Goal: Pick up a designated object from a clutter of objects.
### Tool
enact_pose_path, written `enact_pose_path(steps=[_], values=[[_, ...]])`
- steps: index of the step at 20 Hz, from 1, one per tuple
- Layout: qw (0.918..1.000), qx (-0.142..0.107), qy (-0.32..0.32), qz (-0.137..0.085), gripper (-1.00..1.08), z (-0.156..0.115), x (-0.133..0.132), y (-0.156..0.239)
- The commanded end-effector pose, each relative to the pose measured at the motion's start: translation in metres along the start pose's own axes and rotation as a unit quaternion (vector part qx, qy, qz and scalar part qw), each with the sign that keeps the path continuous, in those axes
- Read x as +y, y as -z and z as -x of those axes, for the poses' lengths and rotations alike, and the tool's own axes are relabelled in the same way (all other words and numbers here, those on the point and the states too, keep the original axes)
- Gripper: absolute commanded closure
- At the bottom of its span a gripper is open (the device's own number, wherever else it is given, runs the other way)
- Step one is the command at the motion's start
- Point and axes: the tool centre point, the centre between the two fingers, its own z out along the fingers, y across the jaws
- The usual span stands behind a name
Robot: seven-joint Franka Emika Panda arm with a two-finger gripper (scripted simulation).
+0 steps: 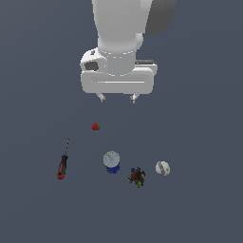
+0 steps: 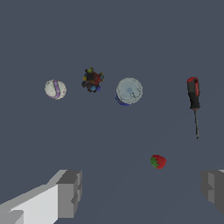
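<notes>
The screwdriver with a red-and-black handle and thin dark shaft lies flat on the grey floor at the exterior view's left; it also shows in the wrist view. My gripper hangs open and empty high above the floor, well back from the clutter and to the right of the screwdriver. In the wrist view its two grey fingers stand wide apart with nothing between them. The red strawberry lies closest beneath the gripper.
A pale round-topped, blue-based container, a multicoloured dark lump and a white ball with purple marks lie in a row to the right of the screwdriver in the exterior view.
</notes>
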Motion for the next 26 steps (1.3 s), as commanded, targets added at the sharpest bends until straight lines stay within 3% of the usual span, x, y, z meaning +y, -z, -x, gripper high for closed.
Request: enact_pose_path(steps=[1,14,26], values=[[1.0,0.0,0.0,0.0,-0.92,0.0,0.0,0.0],[0.9998,0.012,-0.009,0.013,-0.92,-0.007,0.013,0.017],[0.9999,0.009,0.005,0.004,-0.92,-0.034,0.049,-0.022]])
